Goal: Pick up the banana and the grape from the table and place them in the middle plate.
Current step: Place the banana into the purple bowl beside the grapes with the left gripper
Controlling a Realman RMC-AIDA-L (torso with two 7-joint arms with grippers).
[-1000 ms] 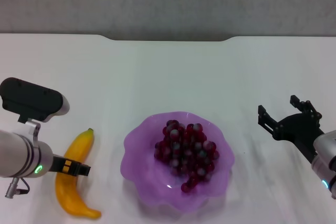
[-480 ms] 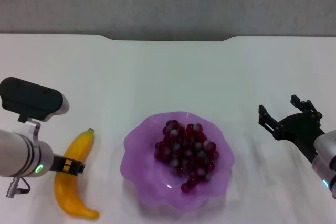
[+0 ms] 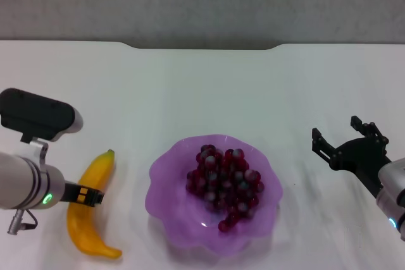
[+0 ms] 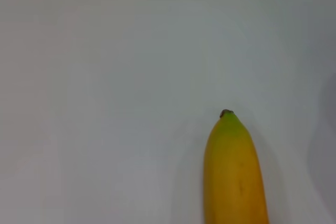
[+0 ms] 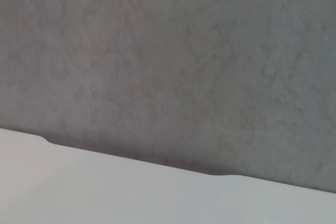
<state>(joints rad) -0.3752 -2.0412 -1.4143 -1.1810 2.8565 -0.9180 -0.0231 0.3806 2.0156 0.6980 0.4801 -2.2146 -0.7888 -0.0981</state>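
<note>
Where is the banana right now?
In the head view the banana lies on the white table at the robot's left, beside the purple plate, with the left gripper across its middle.

Bright, even overhead light fills the scene. The white table (image 3: 202, 86) looks slightly washed out, with only faint, soft shadows. Small highlights gleam on the grape bunch (image 3: 224, 184) and the purple plate (image 3: 166, 175). Up close, the banana (image 4: 233, 174) is slightly soft-focused.
</note>
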